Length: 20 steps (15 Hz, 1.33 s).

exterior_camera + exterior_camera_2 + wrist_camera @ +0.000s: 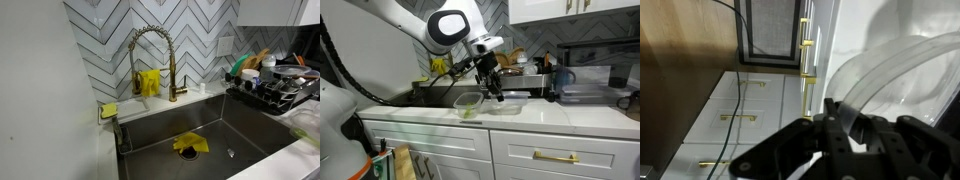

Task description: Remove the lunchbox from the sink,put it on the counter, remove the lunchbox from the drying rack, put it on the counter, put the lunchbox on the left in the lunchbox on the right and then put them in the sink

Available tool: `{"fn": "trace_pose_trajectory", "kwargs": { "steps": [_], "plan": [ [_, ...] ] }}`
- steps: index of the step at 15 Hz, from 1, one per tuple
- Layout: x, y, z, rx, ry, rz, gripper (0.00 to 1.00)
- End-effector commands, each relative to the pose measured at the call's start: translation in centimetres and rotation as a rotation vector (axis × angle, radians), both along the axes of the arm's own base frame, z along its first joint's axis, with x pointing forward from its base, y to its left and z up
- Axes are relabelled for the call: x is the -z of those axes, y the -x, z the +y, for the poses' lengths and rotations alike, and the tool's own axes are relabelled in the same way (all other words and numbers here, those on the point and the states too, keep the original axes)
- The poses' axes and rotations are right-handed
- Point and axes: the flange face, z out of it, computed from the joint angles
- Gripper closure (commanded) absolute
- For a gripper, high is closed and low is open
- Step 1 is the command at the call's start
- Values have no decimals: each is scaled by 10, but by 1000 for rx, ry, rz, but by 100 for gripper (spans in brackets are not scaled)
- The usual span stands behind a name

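Worktop [555, 118]: white, carries two lunchboxes just beside each other.
Sink [150, 140]: steel, a yellow cloth [190, 144] on its floor.
Drying rack [272, 95]: black wire, loaded, beside the sink.
Clear lunchbox [512, 106]: on the worktop, rim gripped.
Second lunchbox [468, 103]: free.
End effector [498, 96]: jaws pinched tight on the clear lunchbox's rim.

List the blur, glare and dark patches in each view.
Wrist view: the jaws sit dark and soft near the lens, and the clear lunchbox fades into blown-out white. In an exterior view a blurred grey surface fills the picture's left edge, while the sink is evenly lit. In an exterior view the robot's white shell is out of focus.
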Motion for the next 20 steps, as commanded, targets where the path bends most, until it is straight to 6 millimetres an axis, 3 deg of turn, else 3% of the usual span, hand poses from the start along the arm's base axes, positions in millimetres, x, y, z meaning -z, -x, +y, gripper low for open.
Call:
{"fn": "trace_pose_trajectory", "kwargs": {
  "steps": [1,3,4,5,10,14,20],
  "plan": [
    [19,-9,0,0,-34,12,98],
    [25,-11,-1,4,-36,24,94],
    [27,-12,-1,5,-37,31,67],
    [28,-13,-1,5,-40,38,67],
    [32,-17,2,9,-49,62,29],
    [10,-12,7,-9,-52,53,1],
    [-15,3,32,-167,-32,195,0]
  ]
}}
